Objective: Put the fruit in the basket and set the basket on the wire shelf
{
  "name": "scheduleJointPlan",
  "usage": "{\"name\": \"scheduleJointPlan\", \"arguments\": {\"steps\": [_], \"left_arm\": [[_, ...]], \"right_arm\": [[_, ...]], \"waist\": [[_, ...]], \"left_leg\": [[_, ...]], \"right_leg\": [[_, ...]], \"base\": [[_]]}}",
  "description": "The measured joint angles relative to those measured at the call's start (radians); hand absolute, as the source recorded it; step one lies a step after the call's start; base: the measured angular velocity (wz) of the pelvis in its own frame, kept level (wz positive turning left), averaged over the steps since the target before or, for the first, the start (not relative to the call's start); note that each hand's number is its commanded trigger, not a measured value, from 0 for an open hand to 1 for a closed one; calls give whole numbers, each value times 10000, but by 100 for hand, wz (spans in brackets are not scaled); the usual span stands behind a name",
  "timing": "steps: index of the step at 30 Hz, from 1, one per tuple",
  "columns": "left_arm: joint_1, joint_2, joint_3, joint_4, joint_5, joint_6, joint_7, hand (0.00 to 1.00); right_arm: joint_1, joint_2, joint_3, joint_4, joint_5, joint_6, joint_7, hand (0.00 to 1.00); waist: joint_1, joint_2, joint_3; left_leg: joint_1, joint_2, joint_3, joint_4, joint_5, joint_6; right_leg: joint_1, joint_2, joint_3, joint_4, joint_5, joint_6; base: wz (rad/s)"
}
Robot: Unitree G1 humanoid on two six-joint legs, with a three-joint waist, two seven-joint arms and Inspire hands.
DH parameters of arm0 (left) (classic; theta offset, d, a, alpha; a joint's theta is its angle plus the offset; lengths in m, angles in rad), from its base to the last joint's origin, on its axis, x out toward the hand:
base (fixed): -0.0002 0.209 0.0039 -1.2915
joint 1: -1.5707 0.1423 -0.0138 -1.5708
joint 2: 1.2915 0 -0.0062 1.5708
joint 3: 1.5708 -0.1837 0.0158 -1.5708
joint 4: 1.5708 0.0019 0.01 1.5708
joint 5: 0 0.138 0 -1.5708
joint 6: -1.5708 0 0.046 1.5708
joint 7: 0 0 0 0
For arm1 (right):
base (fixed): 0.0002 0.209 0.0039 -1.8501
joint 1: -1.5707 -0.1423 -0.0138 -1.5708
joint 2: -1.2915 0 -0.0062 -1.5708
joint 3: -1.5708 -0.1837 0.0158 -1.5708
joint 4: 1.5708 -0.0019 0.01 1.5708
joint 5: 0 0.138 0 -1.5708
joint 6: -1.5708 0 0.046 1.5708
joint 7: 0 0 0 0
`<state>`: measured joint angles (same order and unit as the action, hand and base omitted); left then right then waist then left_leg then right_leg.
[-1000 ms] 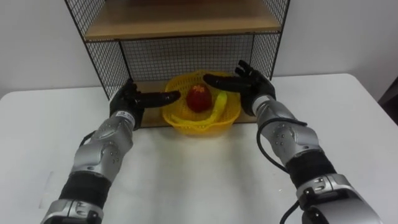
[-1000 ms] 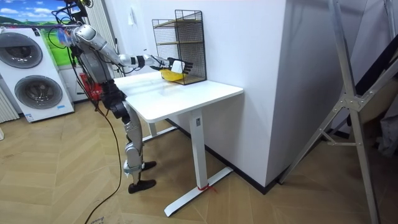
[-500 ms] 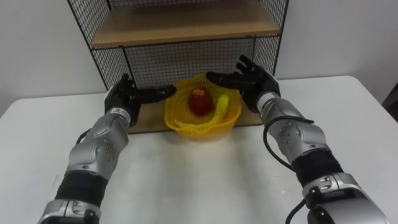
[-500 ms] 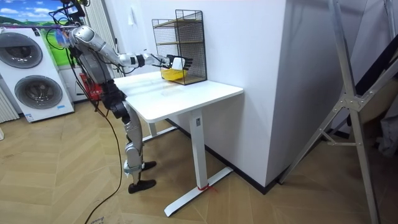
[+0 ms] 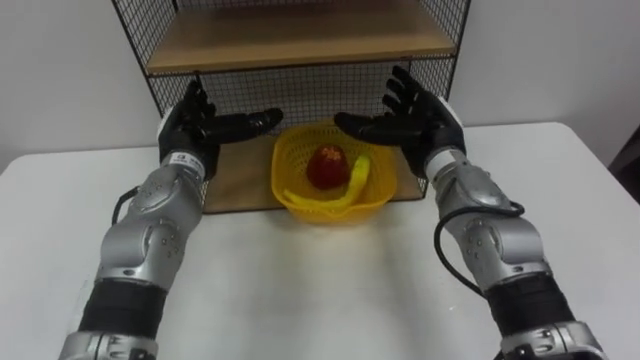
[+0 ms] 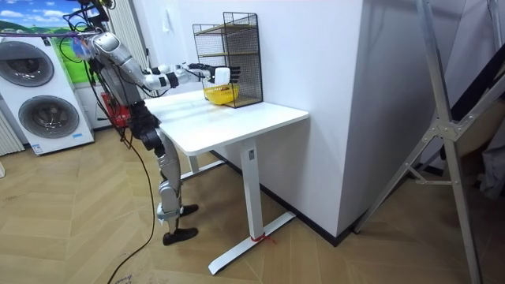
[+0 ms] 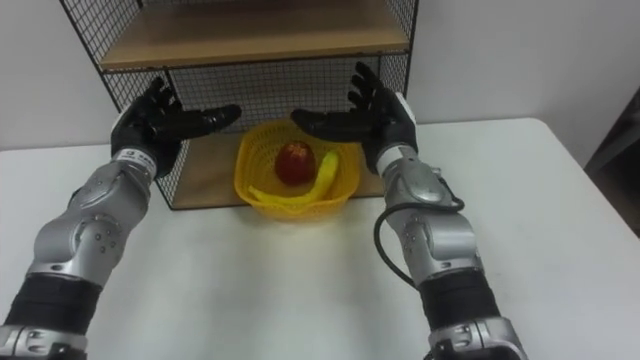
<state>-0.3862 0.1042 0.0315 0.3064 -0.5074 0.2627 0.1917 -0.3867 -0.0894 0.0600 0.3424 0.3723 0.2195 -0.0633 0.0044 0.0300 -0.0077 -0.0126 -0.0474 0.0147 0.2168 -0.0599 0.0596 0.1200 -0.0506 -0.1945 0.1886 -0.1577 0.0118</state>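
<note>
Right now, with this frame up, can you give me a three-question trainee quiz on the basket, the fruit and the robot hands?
1. True or false: the yellow basket rests on the bottom board of the wire shelf.
2. What lies in the basket? A) a red apple and a banana; B) two oranges; C) nothing.
3. Fill in: the left robot hand and the right robot hand are raised on either side of the basket with fingers ____.
Key: 1 true; 2 A; 3 open.
</note>
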Motion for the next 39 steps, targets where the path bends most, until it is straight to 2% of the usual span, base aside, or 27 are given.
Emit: {"name": "scheduleJointPlan", "arguments": {"steps": [7,10,14,17,21,25,29,34,36,39], "left_arm": [[935,-41,-328,-534,535,-134,-49,0],[1493,-169,-459,-1272,860,-139,-76,0],[1969,-171,-695,-1753,912,-422,-139,0],[2436,-162,-701,-2188,1093,-518,-451,0],[2971,-116,-714,-2808,1106,-745,-757,0],[3236,-74,-743,-3248,1138,-802,-1030,0],[3793,-43,-778,-3913,1727,-1333,-1501,0],[4814,80,-858,-4867,1715,-1889,-2022,0],[5273,94,-864,-5077,1960,-2256,-2256,0],[5764,236,-903,-5262,1965,-2518,-2501,0]], "right_arm": [[658,-127,-20,-464,-1105,-15,11,0],[962,-125,-23,-816,-1529,-15,81,0],[1490,-132,-22,-1286,-1869,-75,150,0],[1861,-140,-33,-1515,-2247,-221,327,0],[2426,-218,-40,-2193,-2254,-281,517,0],[2916,-238,-89,-2909,-2305,-346,635,0],[3608,-298,-73,-3589,-2551,-882,814,0],[4125,-432,-247,-4089,-2500,-1035,1074,0],[4550,-551,-258,-4579,-2546,-1403,1124,0],[4953,-619,-260,-5068,-2546,-1693,1210,0]], "waist": [[-87,-89,0],[-87,-100,-4],[-91,-118,7],[-98,-138,8],[-102,-212,49],[-106,-239,65],[-127,-250,69],[-241,-353,84],[-227,-375,70],[-220,-378,69]], "left_leg": [[-2,12,32,-108,2,2],[-28,18,47,-110,2,2],[38,18,33,-111,3,1],[55,29,24,-106,1,0],[14,26,24,-113,-3,0],[-29,27,36,-125,-2,-1],[4,32,58,-131,0,-1],[-15,35,65,-148,-2,2],[-100,46,99,-147,-2,2],[-131,53,134,-156,-4,3]], "right_leg": [[-31,-21,-4,-16,4,20],[-75,-34,17,-10,3,23],[8,-17,3,-20,6,22],[9,-40,4,-9,-21,18],[-42,-50,0,-4,-63,2],[-85,-48,-1,-9,-33,49],[-76,-7,138,-6,-31,51],[-109,-12,185,-7,-64,-3],[-204,3,254,-2,-53,11],[-260,16,297,7,-34,37]], "base": [[-2],[0],[1],[0],[0],[0],[-2],[-2],[-4],[-4]]}}
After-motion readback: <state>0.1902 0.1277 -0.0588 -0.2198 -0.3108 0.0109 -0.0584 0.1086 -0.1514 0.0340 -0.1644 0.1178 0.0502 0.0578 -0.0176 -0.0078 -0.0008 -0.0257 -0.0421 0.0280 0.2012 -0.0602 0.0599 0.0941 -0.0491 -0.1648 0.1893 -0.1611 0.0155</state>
